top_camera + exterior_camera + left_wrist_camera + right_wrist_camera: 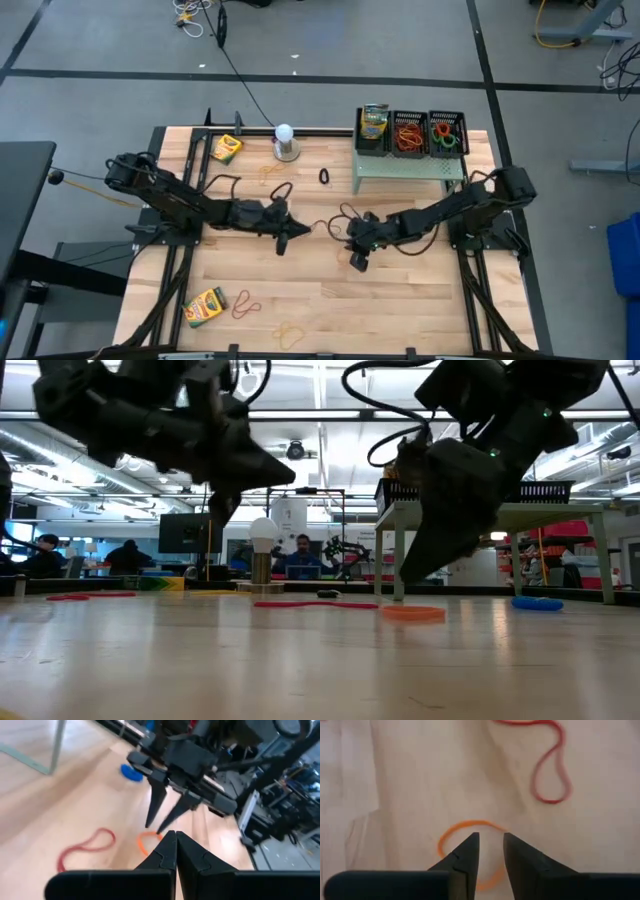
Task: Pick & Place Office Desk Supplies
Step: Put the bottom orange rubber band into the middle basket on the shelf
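Note:
My right gripper (pixel 491 836) is open by a narrow gap. It points down just above an orange rubber-band loop (pixel 451 834) that lies flat on the table's middle, without touching it. The left wrist view shows its two fingers (pixel 156 810) over the same orange loop (pixel 142 842). A red band (pixel 551 767) lies flat close by. My left gripper (pixel 175 834) is shut and empty, raised over the table just left of the right gripper (pixel 357 262). Three black mesh baskets (pixel 410 133) stand on a pale green riser (pixel 405 168); the left one holds a crayon box (pixel 375 122), the middle one holds bands, the right one scissors.
Crayon boxes lie at the far left (pixel 225 148) and near left (pixel 205 307). Loose bands: tan (pixel 272 170), black (pixel 324 176), red (pixel 245 303), tan (pixel 290 332), blue (pixel 537 602). A white ball on a metal base (pixel 286 140) stands at the far edge.

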